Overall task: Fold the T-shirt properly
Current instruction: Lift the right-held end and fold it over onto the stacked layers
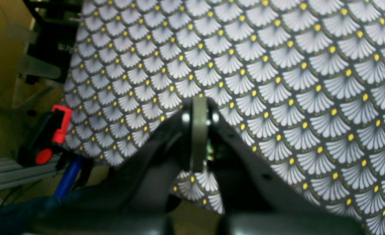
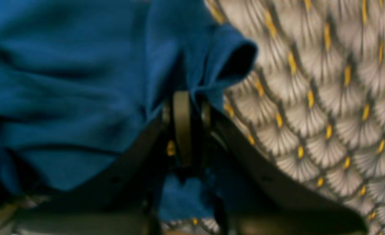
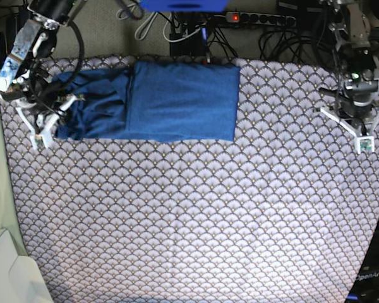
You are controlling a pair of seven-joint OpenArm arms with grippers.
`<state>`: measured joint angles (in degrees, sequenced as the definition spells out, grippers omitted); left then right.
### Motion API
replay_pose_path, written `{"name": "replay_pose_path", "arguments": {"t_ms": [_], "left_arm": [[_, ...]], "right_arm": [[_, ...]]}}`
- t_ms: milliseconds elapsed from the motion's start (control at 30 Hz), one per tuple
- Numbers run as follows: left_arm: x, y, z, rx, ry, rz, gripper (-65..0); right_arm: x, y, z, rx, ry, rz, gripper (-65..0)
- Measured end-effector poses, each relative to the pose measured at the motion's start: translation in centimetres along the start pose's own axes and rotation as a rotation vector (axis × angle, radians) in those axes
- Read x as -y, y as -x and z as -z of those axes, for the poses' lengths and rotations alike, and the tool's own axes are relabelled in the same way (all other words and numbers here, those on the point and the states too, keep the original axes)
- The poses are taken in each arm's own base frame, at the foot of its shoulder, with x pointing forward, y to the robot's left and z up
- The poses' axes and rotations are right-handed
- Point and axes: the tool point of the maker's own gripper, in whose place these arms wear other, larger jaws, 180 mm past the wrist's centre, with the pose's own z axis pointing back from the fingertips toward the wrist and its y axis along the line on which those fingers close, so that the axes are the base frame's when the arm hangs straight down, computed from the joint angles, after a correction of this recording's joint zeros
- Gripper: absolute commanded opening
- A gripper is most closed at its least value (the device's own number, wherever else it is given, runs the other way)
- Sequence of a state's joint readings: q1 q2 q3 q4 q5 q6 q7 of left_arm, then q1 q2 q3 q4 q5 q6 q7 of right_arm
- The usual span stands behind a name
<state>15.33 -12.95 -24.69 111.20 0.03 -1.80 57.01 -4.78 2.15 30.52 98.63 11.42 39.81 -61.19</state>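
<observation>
Left wrist view: the left gripper has its jaws clenched together with nothing between them, the pale pad edge standing upright in the middle of the picture. Under and ahead of it lies only the tablecloth, lilac-white scallops with small yellow dots. Off to the claw's left, past the cloth's edge, sits a black clamp with a red lever and a blue rod below it. A dark blue blur shows at the bottom left corner; I cannot tell what it is.

Right wrist view: the right gripper is closed on the T-shirt, with blue fabric bunched around the pad and a rolled sleeve opening just above and to the claw's right. The cloth is a plain medium blue, soft and creased, and it fills everything to the claw's left. The picture is blurred, so the hem detail is unclear.

Base view: the T-shirt lies along the far edge of the table, its larger part flat and rectangular, the end by the right gripper crumpled and darker. That claw touches the crumpled end. The left gripper hangs well apart from the shirt, over bare tablecloth. A power strip and cables lie behind the table. No containers show.
</observation>
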Motion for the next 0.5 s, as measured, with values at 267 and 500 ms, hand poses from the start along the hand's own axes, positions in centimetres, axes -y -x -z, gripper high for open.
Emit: {"name": "replay_pose_path", "arguments": {"t_ms": [267, 500], "left_arm": [[-2.4, -0.9, -0.4, 0.026, -0.054, -0.003, -64.9], [-5.0, -1.3, -0.7, 0.034, -0.110, -0.002, -64.9]], "right_arm": [[-4.4, -2.1, -1.4, 0.079, -0.046, -0.068, -65.0], [-8.6, -0.6, -2.1, 0.065, -0.109, -0.072, -65.0]]}}
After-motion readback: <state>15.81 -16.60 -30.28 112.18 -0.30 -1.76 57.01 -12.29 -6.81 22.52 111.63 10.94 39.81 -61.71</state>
